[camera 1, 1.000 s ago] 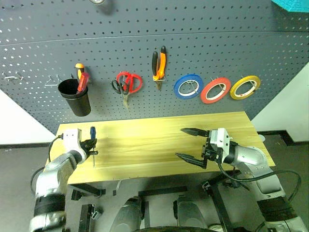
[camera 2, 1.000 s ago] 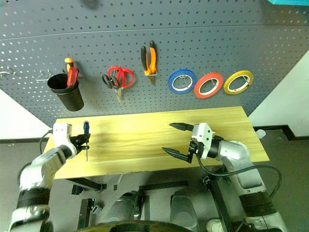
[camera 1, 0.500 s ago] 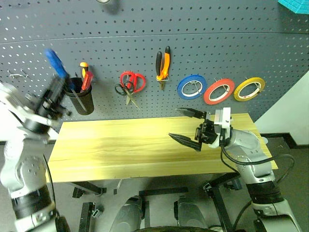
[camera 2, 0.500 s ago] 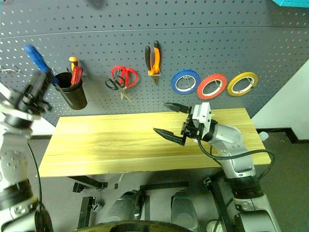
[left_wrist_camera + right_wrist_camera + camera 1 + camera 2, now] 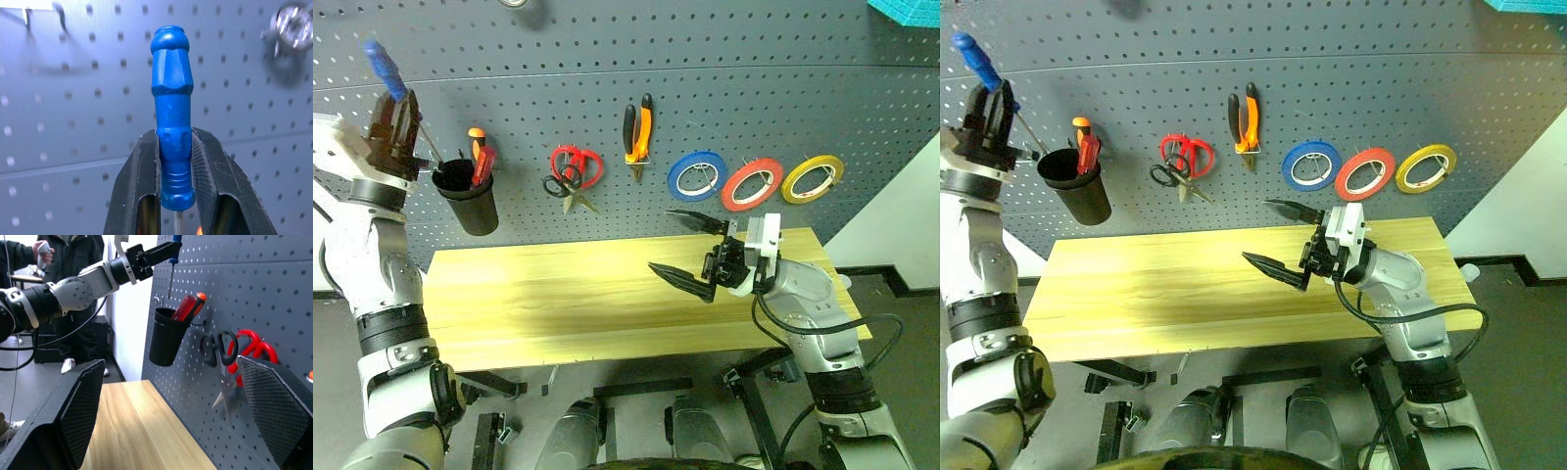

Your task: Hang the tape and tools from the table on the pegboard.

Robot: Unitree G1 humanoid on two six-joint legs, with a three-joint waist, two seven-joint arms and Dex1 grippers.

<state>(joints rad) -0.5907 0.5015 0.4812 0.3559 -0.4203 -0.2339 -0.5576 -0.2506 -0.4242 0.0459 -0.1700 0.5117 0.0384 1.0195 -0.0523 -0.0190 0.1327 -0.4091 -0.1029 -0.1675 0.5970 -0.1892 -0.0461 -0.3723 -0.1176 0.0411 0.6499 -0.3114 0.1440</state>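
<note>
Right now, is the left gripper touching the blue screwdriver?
Touching. In the left wrist view the left gripper has both black fingers pressed against the handle of the blue screwdriver, with no gap on either side.

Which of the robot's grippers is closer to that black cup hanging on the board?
Left. The left gripper is just above and beside the black cup, gripping a blue-handled screwdriver; the right gripper hovers open over the table.

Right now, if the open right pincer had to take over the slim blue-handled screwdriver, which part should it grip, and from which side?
Probably the free top of the slim blue-handled screwdriver. The shut left pincer clamps only the handle's lower end, and the thick upper part stands clear above it. Come from the room side, since the dark grey pegboard lies right behind it.
</note>
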